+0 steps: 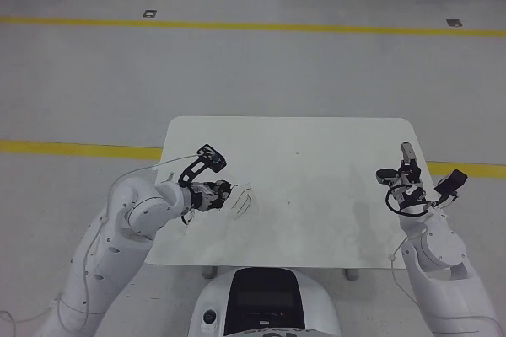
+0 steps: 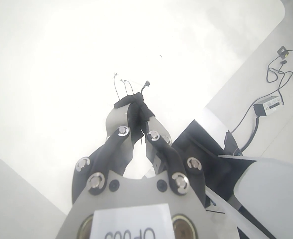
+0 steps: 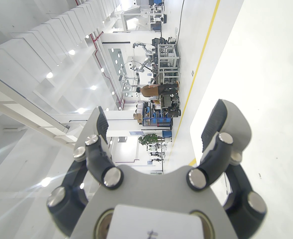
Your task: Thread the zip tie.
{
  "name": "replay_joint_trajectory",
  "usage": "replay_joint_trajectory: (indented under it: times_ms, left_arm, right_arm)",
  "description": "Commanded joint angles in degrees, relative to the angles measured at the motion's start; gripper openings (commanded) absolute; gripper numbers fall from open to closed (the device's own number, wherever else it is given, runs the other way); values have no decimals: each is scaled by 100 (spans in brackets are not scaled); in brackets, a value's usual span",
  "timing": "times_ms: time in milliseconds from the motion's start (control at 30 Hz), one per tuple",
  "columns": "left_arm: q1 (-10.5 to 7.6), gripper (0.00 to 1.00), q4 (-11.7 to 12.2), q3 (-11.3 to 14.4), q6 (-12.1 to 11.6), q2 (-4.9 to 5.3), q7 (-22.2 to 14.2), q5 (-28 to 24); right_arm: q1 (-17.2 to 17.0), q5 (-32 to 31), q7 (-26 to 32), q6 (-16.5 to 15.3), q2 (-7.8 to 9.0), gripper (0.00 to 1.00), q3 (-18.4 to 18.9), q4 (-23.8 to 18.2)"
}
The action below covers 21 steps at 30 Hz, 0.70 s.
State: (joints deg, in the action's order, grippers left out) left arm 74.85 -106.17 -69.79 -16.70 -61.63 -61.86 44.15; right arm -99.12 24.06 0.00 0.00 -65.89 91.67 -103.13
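My left gripper (image 1: 223, 192) (image 2: 137, 105) hovers well above the left part of the white table (image 1: 320, 168) and is shut on a black zip tie (image 2: 144, 88). The tie's square head sticks out past the fingertips. Three more thin black zip ties (image 1: 245, 202) (image 2: 121, 87) lie on the table just beyond that gripper. My right gripper (image 1: 408, 157) (image 3: 158, 123) is raised at the table's right edge, pointing away toward the room. It is open, with nothing between its ribbed pads (image 3: 212, 123).
The table's near corner (image 2: 281, 8) and edge lie close to my left arm. On the floor beside it sit a small box (image 2: 268, 105) and loose cables (image 2: 281, 73). A yellow floor line (image 1: 67, 149) runs behind the table.
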Motion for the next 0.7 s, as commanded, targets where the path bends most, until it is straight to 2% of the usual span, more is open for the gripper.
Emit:
replay_joint_trajectory:
  times_ms: [0,367,467,567,667]
  left_arm:
    - [-1,0,0,1,4,-1,-1,2]
    - [-1,0,0,1,4,-1,-1,2]
    - [1,0,-90,44,-17,18,296,433]
    - [94,0,-254,29,-42,55,615,1031]
    - [247,0,-345,-42,-171,100,1014,1550]
  right_arm:
    - [0,0,0,0,0,100,0,0]
    - [0,0,0,0,0,100,0,0]
    - [0,0,0,0,0,100,0,0]
    - [0,0,0,0,0,100,0,0]
    - [0,0,0,0,0,100,0,0]
